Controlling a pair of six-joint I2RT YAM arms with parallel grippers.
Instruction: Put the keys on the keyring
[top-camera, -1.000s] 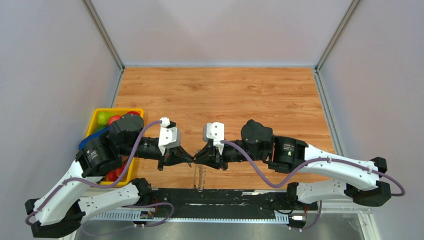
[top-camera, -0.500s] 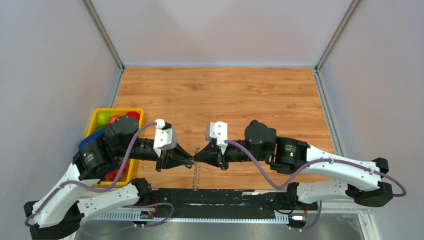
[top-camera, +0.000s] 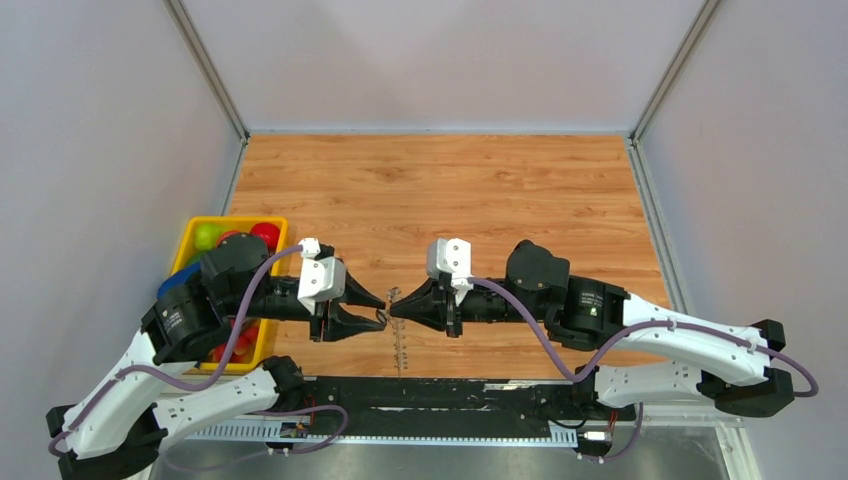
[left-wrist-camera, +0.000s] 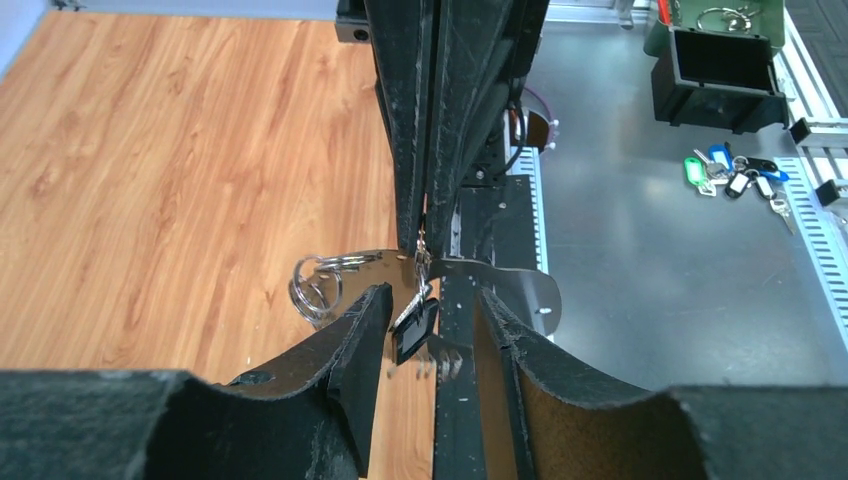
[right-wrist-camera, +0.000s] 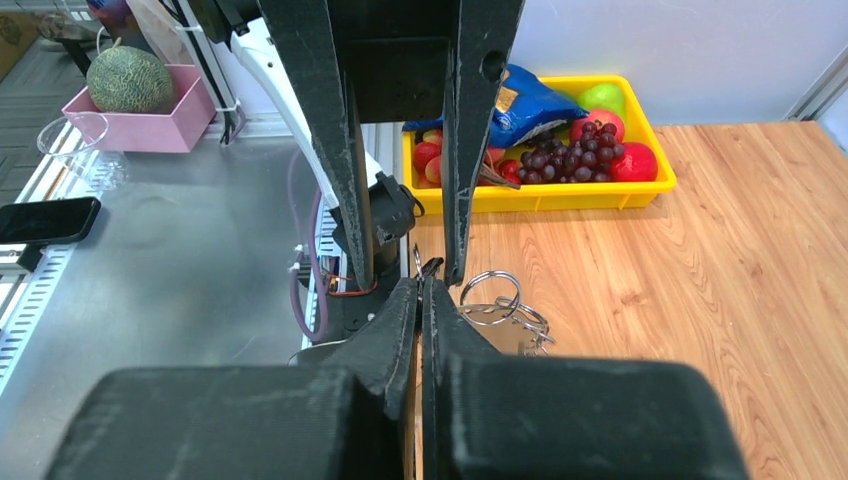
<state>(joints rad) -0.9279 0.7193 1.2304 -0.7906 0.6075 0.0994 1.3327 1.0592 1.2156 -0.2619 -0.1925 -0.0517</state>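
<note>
The left gripper (top-camera: 383, 312) and the right gripper (top-camera: 396, 308) are seen tip to tip just below the centre of the top view, above the near edge of the wooden surface (top-camera: 450, 190). The left fingers (left-wrist-camera: 350, 335) are held spread, with a clear gap between them. The right fingers (right-wrist-camera: 400, 320) are pressed together, and the top of the keyring (top-camera: 401, 345) appears to be pinched at their tips. The keyring is seen edge-on in the top view, as a thin line hanging below the two tips, with small silvery hooks fringing it.

In the left wrist view, a key with a black head (left-wrist-camera: 412, 328) is found hanging in the gap between the spread left fingers, touching neither as far as can be told. It is placed just beneath the tip of the right gripper (left-wrist-camera: 424, 245), which enters from the top of the frame. A few small split rings (left-wrist-camera: 315, 285) are bunched just to the left of that tip.

In the right wrist view, the same split rings (right-wrist-camera: 490, 295) are seen right of the closed tips. A yellow tray (right-wrist-camera: 540, 195) of fruit is seen in the upper middle of the frame; in the top view it is partly covered by the left arm at the left edge of the surface.
</note>
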